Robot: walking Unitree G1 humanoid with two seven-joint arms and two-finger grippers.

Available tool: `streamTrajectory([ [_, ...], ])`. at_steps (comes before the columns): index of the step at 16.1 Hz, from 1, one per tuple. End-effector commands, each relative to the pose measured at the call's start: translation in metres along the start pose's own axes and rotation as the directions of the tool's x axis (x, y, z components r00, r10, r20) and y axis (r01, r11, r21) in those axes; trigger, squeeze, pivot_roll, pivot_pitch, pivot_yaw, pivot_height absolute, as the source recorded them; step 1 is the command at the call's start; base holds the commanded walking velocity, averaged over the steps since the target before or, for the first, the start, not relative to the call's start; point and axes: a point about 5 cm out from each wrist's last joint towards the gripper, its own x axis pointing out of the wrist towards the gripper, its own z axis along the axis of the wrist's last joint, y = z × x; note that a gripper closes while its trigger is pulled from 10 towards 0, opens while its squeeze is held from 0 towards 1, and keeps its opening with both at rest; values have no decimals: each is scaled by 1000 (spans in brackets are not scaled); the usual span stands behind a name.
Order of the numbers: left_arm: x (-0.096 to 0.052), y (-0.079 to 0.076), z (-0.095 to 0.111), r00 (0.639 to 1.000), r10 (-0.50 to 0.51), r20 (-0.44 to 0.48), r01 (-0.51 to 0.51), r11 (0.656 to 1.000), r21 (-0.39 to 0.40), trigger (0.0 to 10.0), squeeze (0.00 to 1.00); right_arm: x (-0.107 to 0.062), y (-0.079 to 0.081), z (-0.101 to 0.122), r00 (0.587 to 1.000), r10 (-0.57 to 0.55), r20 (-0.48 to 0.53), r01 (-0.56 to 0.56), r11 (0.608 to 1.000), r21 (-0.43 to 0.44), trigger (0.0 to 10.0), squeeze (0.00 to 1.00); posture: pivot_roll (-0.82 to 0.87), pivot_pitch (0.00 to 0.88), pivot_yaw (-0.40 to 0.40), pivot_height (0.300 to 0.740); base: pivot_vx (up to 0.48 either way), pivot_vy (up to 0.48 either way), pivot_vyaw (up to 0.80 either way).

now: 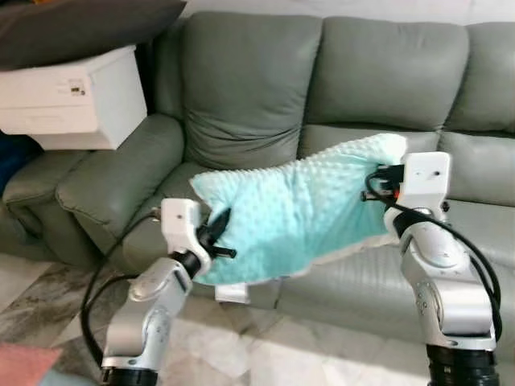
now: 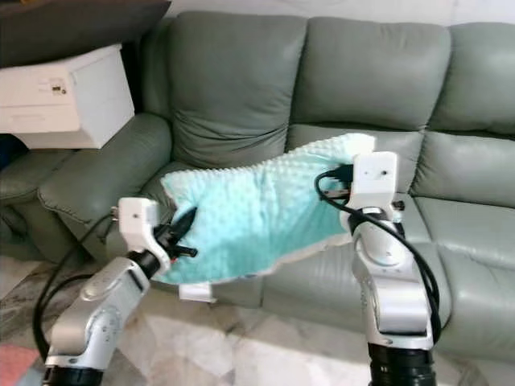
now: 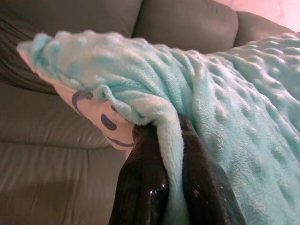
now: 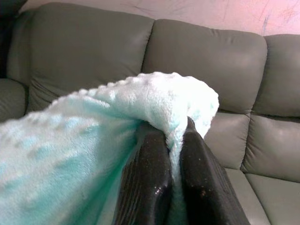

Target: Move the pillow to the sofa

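A mint-green dotted plush pillow (image 1: 298, 209) hangs stretched between my two grippers, in front of the grey sofa (image 1: 249, 88) and above its seat cushions. My left gripper (image 1: 219, 233) is shut on the pillow's left edge; its black fingers (image 3: 145, 187) pinch the fabric (image 3: 225, 103). My right gripper (image 1: 378, 181) is shut on the upper right corner, with its fingers (image 4: 150, 183) clamping the fluffy edge (image 4: 159, 103). A white label hangs under the pillow. The pillow's pale underside carries dark printed marks (image 3: 101, 117).
A white printer (image 1: 76, 100) sits on the sofa's left armrest, under a dark cushion (image 1: 80, 24). The sofa's seat cushions (image 1: 475, 169) stretch to the right. Marbled floor tiles (image 1: 241, 354) lie below, and a pink thing (image 1: 24, 366) shows at the lower left corner.
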Motion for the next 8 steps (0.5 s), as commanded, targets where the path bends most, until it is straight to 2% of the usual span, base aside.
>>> streamTrajectory([
  [1, 3, -8, 2, 999, -32, 8, 32, 999, 3, 10000, 0, -1, -4, 6, 1000, -14, 22, 14, 1000, -7, 10000, 0, -109, 0, 13, 740, 0, -360, 0],
  [8, 4, -9, 2, 999, -34, 8, 34, 999, 4, 10000, 0, -1, -4, 5, 1000, -15, 22, 16, 1000, -7, 10000, 0, -110, 0, 14, 740, 0, -359, 0],
])
